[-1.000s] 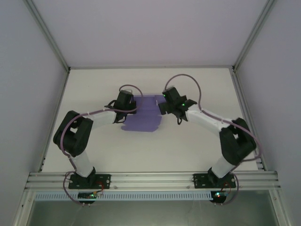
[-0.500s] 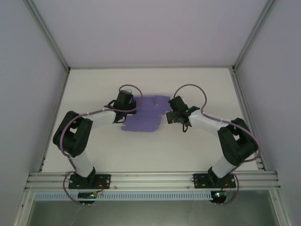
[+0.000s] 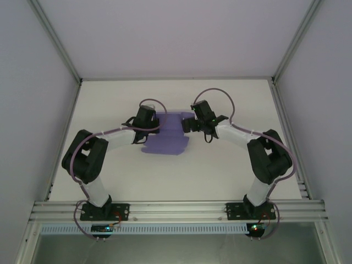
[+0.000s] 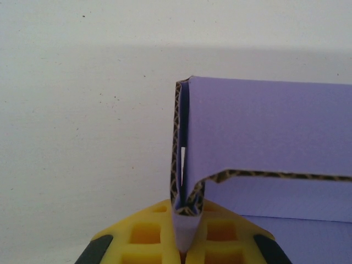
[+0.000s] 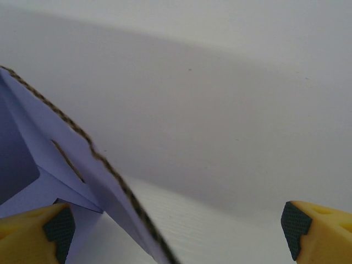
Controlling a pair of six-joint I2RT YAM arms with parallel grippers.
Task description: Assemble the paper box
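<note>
We are clamping left gripper (image 4: pixel 186 234) on upright wall (image 4: pixel 180 143) of paper box (image 3: pixel 168 140). We are holding right gripper (image 5: pixel 175 223) wide apart at opposite edge, raised flap (image 5: pixel 82 159) sitting between its fingers (image 5: pixel 58 225).

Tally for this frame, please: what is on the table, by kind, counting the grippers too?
paper box, purple card, partly folded: 1
grippers: 2 (left gripper shut on a flap of the box, right gripper open beside it)
Total: 3

Left hand (image 4: pixel 184 242) clamped shut (right hand (image 5: pixel 176 223) spread wide open).
</note>
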